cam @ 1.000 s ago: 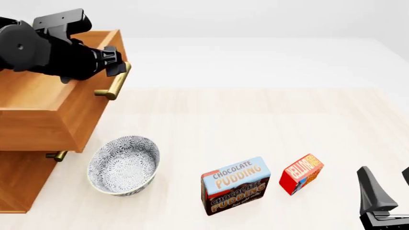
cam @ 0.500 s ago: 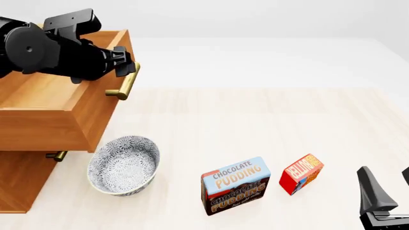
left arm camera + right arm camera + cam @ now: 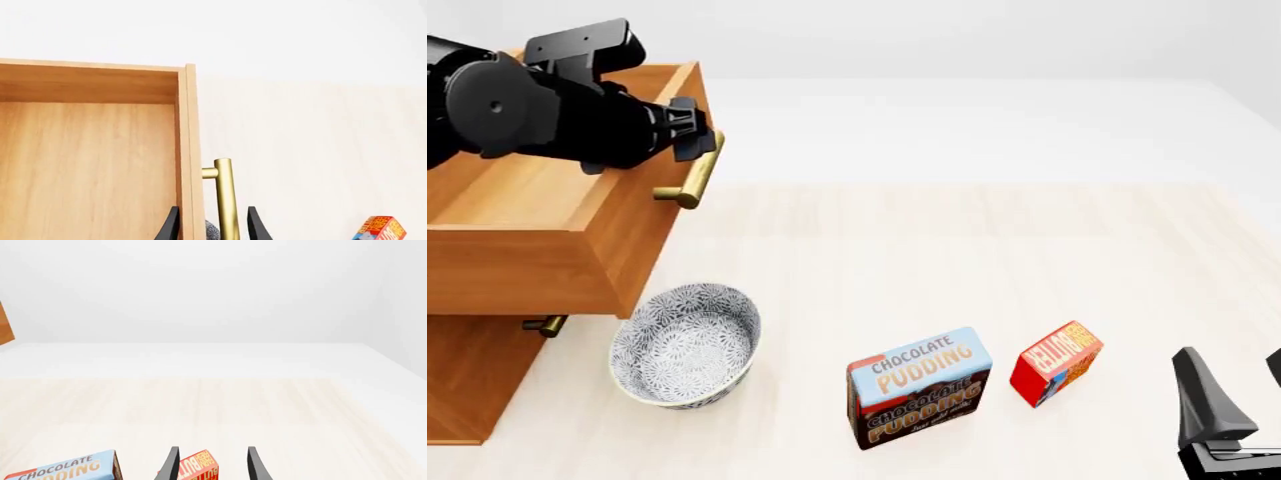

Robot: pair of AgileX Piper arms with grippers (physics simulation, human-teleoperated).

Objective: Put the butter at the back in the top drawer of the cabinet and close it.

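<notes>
Now step: top drawer [image 3: 541, 225] stands open, your left gripper [image 3: 701, 140] straddles its handle [image 3: 694, 175], grip unclear | butter [image 3: 1056, 362] on table beside pudding box [image 3: 918, 385] | right gripper [image 3: 210, 465] spread, empty | next: release handle, grasp butter.

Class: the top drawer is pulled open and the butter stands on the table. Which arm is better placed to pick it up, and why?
The right. Its gripper waits open just beside the butter, while the left gripper is across the table at the top drawer handle.
</notes>
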